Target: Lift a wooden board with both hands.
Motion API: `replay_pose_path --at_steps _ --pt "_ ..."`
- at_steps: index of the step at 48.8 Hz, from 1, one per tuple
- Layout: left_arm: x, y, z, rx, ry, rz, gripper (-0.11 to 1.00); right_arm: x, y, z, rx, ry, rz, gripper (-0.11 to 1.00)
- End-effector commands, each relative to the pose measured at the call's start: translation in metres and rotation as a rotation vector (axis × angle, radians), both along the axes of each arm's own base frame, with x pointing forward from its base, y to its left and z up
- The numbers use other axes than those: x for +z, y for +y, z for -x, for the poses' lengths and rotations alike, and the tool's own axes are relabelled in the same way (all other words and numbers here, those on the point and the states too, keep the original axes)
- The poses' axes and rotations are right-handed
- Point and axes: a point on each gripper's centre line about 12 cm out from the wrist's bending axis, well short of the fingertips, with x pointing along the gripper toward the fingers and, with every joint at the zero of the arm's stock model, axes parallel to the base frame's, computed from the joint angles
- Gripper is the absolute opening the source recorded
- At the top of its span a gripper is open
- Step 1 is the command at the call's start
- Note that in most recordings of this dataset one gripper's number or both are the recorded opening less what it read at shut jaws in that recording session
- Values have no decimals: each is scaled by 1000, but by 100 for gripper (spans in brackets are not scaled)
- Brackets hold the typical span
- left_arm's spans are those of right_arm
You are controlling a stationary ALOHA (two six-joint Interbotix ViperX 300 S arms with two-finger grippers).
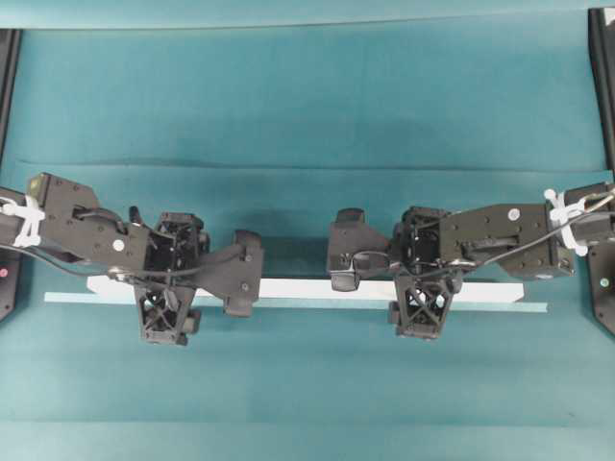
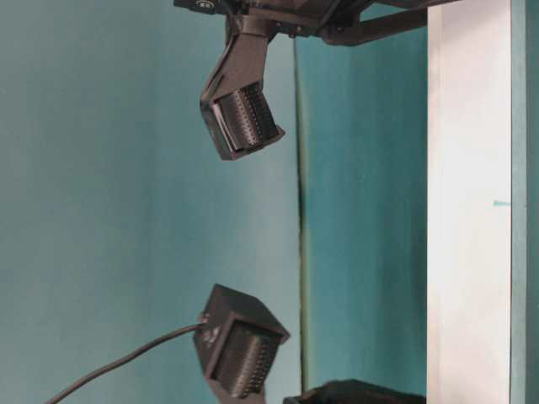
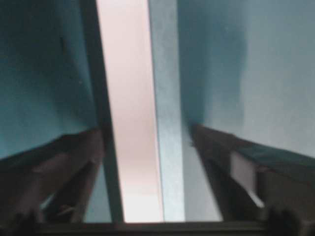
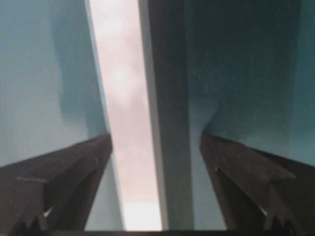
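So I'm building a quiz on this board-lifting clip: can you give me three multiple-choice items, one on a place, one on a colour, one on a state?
1. Where does the wooden board lie?
A. Across the table, under both arms
B. Standing on end against the far edge
C. Off to the right, clear of both arms

2. What colour is the table cover?
A. Red
B. Teal
C. Yellow

3. How do the left gripper and right gripper stand?
A. Both open, straddling the board
B. Both clamped on the board
C. One open, one clamped on the board

Answers:
1. A: the overhead view shows it running beneath both arms.
2. B: teal fills every view.
3. A: each wrist view shows fingers wide apart, clear of the board.
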Motion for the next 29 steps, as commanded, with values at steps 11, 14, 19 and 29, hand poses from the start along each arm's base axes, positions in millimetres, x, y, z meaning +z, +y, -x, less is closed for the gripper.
replay_pose_path --at_steps 11,14,19,29 --pt "25 1 -3 0 -73 4 98 20 -3 -3 -11 -64 3 93" --pt "37 4 -1 9 -92 2 98 32 -2 -3 -14 -95 1 93" --pt "57 9 6 24 -115 2 98 54 -3 -2 -16 -150 1 93" --pt "97 12 21 38 -196 6 98 101 -6 5 -23 -288 3 93"
